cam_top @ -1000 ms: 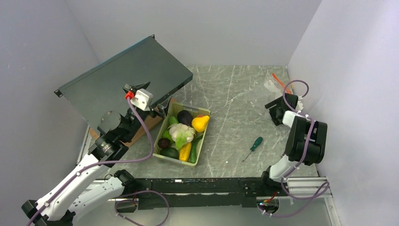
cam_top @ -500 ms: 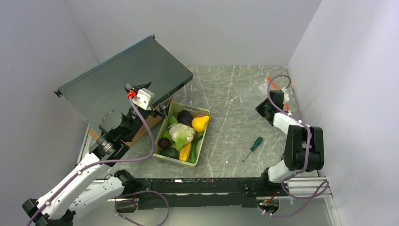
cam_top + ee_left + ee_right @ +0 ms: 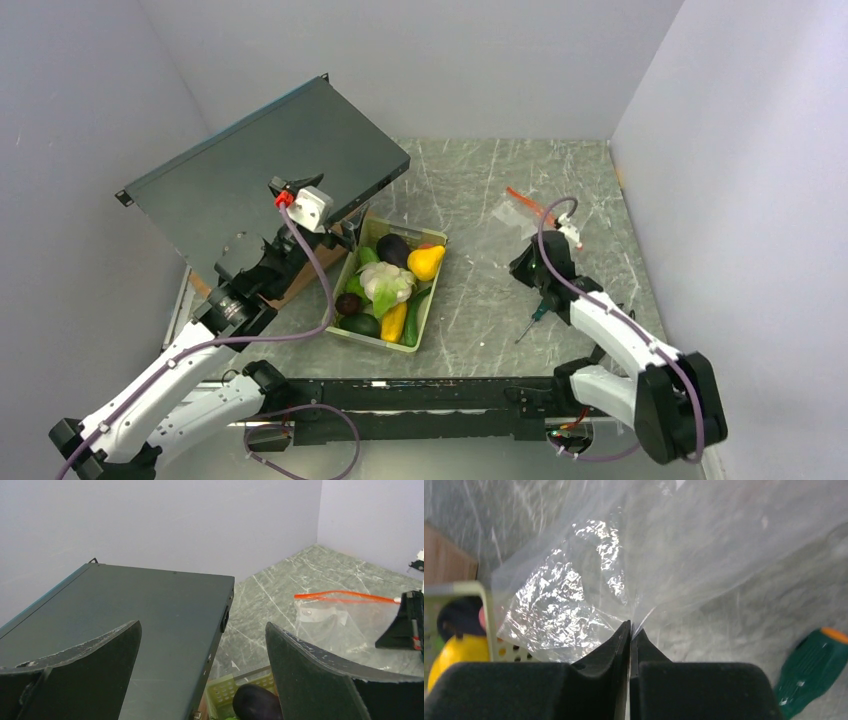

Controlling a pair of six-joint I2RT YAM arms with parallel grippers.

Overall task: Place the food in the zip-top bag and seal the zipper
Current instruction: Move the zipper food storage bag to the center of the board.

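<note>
Handling: the zip-top bag [image 3: 589,580] looked light, floppy and slick; its thin film would likely crumple and slip in a loose pinch; the stiffer zipper edge or a corner seemed the surest place to take hold
Look: clear, glossy, wrinkled film; the orange-red zipper [image 3: 345,596] ran straight along its far edge
Place: the bag sat over the grey marbled desk [image 3: 470,180], right of the tray, seemingly part-lifted where it was pinched
Right hand [image 3: 630,627]: clenched on a fold of the bag's film, fingers all but meeting
Food [image 3: 390,285]: yellow, green, white and dark purple pieces lay heaped in the pale green tray [image 3: 440,238]; none was in the bag
Left hand [image 3: 202,625]: released, fingers wide, grasping nothing; it hung near the tray's far end, beside the tilted dark panel [image 3: 270,170]
Nearby: a green-handled screwdriver [image 3: 809,675] lay on the desk just beside the right hand
</note>
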